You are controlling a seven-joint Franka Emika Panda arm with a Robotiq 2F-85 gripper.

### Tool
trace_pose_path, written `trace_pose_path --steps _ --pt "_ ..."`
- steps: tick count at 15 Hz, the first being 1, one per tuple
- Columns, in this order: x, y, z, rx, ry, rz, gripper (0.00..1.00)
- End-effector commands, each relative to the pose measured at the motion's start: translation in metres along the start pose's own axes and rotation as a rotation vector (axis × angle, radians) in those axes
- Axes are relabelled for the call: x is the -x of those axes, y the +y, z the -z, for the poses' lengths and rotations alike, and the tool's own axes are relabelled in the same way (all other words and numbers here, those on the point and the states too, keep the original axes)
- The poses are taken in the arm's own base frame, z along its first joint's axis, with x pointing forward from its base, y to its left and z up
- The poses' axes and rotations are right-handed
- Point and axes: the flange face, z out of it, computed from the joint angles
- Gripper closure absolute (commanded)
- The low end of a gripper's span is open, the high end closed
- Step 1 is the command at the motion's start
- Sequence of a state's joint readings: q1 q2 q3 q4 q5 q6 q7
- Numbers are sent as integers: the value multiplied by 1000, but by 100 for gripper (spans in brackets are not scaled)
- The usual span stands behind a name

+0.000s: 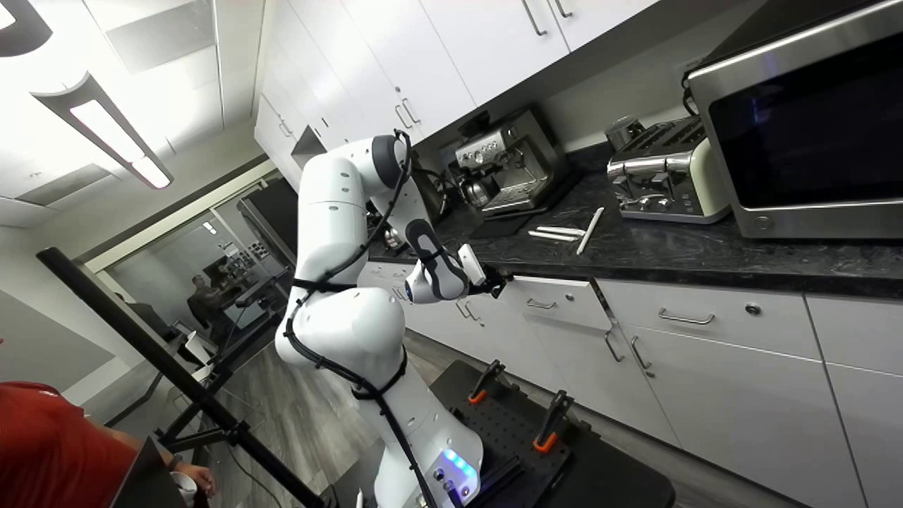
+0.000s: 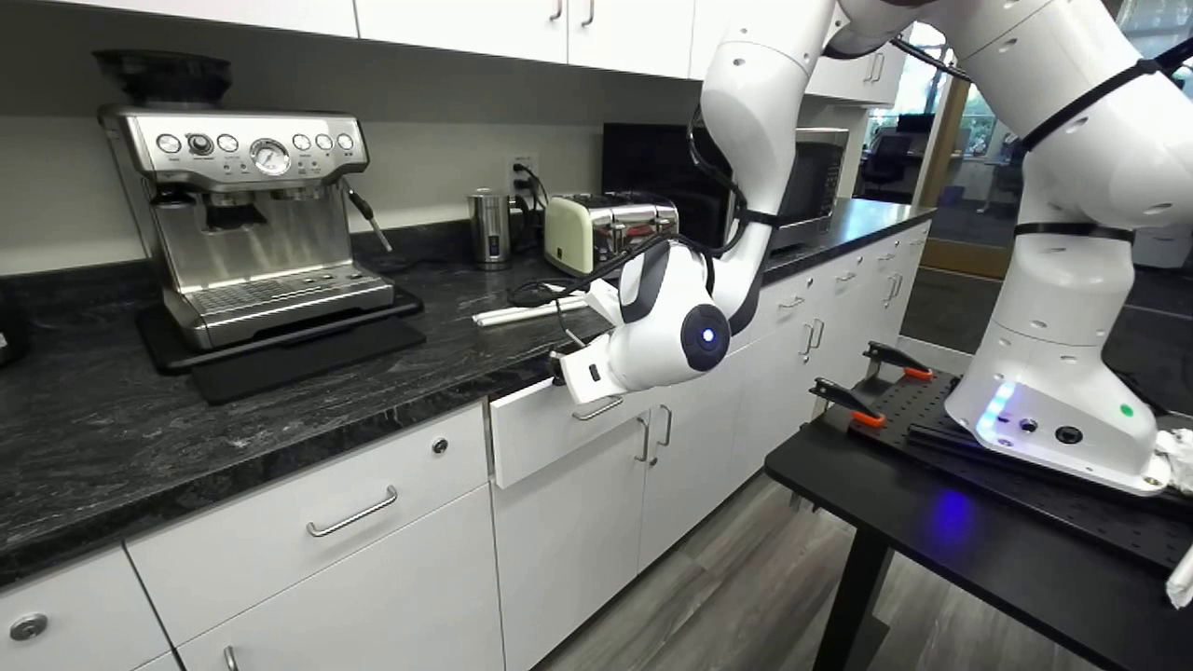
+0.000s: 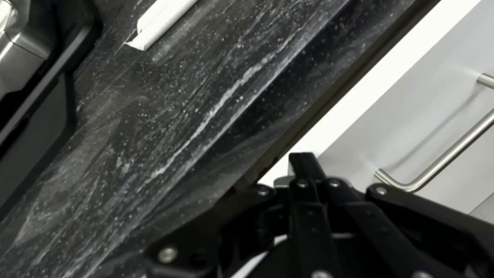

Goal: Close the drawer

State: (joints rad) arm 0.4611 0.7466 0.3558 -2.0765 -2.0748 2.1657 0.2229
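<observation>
Drawer [image 2: 541, 431] sat under the counter [image 3: 185, 92] lip with its front slightly proud. In an exterior view we noted a dark gap at its three o'clock end, next to the neighbouring drawer front [image 1: 723, 310]; in the wrist view, a dark slot between counter and white top edge. Not yet closed. We could not make out the interior.

Step in hand, we judged: a push, short by the look of it. In the wrist view the closing line ran toward ten or eleven o'clock, square to the counter edge. We wanted the fingers [image 3: 305, 166] on the outer face before any pressure went in; tips caught behind the top edge risked a pinch under the counter lip. In both exterior views they stood near the drawer's nine o'clock end, where a hard shove might have skewed it. We favoured a shift toward one or two o'clock in the wrist view, nearer the handle [image 3: 455, 151] but clear of its bar, then slow, even pressure until the front lay flush with its neighbours.

State of the fingers: closed up, tips together, no space visible between them, nothing held that we could see. In the wrist view they crossed the top edge and outer face, handle at three o'clock from them. Whether they touched the drawer or hung just clear of it, we could not tell.
</observation>
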Motion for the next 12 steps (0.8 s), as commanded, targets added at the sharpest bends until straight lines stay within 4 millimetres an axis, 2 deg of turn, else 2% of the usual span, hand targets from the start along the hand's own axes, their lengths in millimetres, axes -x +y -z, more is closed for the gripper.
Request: trace_pose_path --steps 1,4,8,10,12 --pt "3 2 1 -60 19 28 100" --pt "10 12 54 -125 35 148 100" --pt "18 35 127 -167 57 291 100" --pt "26 48 153 -169 67 340 100" --pt "32 57 169 -165 75 379 100"
